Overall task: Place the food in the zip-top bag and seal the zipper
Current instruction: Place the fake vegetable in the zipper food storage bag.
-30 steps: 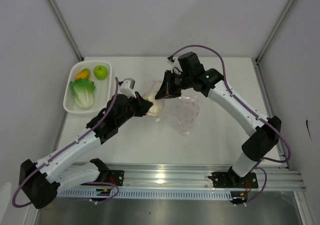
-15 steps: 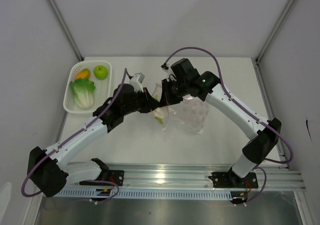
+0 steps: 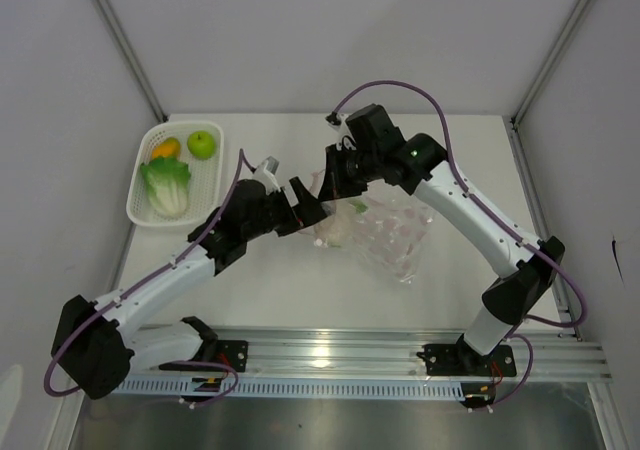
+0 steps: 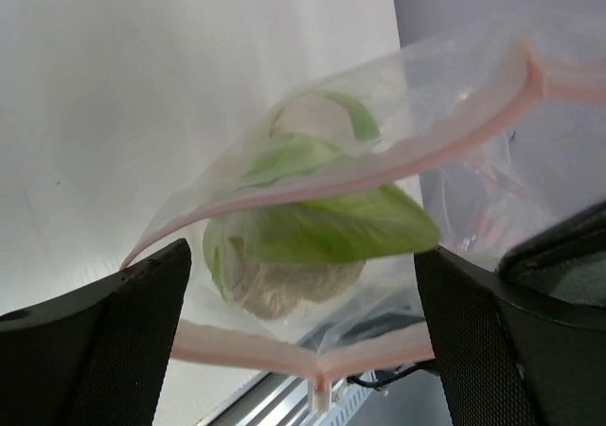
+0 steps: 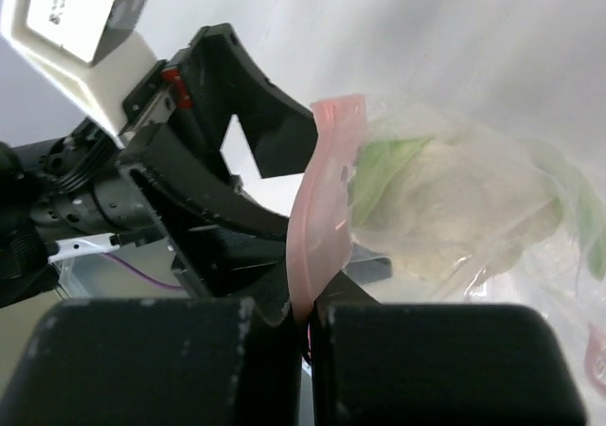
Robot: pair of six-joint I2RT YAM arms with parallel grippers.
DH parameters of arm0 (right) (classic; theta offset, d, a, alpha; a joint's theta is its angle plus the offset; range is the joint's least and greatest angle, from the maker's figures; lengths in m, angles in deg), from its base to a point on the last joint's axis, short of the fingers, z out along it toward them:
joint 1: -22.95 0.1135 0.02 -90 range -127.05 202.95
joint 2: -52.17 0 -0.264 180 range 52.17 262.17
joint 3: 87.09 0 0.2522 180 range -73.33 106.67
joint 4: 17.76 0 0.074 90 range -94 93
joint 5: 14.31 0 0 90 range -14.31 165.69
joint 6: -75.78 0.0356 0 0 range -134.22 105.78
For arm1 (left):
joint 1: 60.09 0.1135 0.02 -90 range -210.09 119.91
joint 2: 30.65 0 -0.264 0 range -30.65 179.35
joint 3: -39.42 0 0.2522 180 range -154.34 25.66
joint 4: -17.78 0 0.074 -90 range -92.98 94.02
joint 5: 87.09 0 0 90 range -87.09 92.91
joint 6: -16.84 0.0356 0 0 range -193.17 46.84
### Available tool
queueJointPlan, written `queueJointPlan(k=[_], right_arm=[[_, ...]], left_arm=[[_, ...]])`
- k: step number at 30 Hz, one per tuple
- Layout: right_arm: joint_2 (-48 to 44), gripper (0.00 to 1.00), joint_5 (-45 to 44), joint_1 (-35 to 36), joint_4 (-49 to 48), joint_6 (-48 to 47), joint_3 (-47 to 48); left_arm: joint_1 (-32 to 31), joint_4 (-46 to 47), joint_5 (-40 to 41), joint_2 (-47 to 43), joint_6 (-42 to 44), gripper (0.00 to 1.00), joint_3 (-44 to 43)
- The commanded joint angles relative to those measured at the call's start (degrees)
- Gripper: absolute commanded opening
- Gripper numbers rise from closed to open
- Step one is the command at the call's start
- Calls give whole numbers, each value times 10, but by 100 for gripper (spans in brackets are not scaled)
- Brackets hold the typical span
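Observation:
The clear zip-top bag (image 3: 392,236) hangs from my right gripper (image 3: 334,177), which is shut on the pink zipper (image 5: 320,220) at the mouth's edge. My left gripper (image 3: 304,206) stands open at the bag's mouth, its fingers (image 4: 102,343) on either side of the opening. A whitish-green cauliflower-like piece (image 4: 295,248) lies inside the bag, free of the fingers, and shows through the plastic (image 5: 454,216). The rest of the food, a green apple (image 3: 201,144), an orange fruit (image 3: 166,149) and a cabbage (image 3: 167,185), lies in the basket.
The white mesh basket (image 3: 132,200) stands at the table's back left. Both arms meet over the middle of the table. A metal rail (image 3: 330,355) runs along the near edge, and grey walls enclose the table on three sides.
My left gripper has opened and let go of the bag's edge; the cauliflower-like piece rests inside the bag. The bag has swung out to the right under the right gripper.

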Motion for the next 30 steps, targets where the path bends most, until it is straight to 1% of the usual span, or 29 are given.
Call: queueJointPlan(k=[1,2,3,4,6,7,9,13,14,15,19,20,21,22,24,25,26,28,30], right_arm=[[-18,0,-6,-3,-28,1,-15],[-21,0,-5,-5,-30,1,-20],[-23,0,-3,-8,-30,1,-24],[-28,0,0,-10,-30,-1,-32],[-32,0,2,-11,-27,-4,-38],[-37,0,1,-12,-27,-5,-39],[-41,0,1,-12,-27,-7,-47],[-48,0,5,-12,-28,-6,-53],[-49,0,5,-12,-29,-6,-53],[-51,0,5,-12,-29,-6,-54],[-56,0,1,-12,-28,-5,-54],[-55,0,2,-13,-28,-5,-54],[-55,0,1,-12,-29,-4,-54],[-55,0,3,-12,-30,-2,-53],[-55,0,6,-12,-33,1,-54],[-55,0,7,-11,-34,1,-53],[-56,0,7,-12,-35,1,-53],[-58,0,6,-12,-35,2,-52],[-58,0,5,-12,-34,2,-49]], left_arm=[[-27,12,7,-52,39,100,-35],[-34,7,29,-66,56,100,-34],[-42,-6,73,-79,71,99,-36],[-54,-18,90,-92,95,99,-36],[-64,-33,111,-133,117,100,-28],[-70,-42,156,-147,123,99,-25],[-71,-73,181,-177,127,100,-22],[-71,-109,219,-194,147,99,-24],[-71,-122,230,-191,148,96,-32],[-71,-143,235,-186,148,95,-34],[-71,-150,223,-169,140,83,-20],[-71,-147,217,-168,139,76,-15],[-71,-145,208,-168,132,72,-4],[-71,-143,207,-165,129,66,-1],[-71,-143,205,-161,126,60,7],[-71,-144,205,-157,128,54,8],[-71,-143,205,-149,129,50,9],[-71,-134,184,-140,138,45,12],[-71,-102,159,-128,148,43,18]])
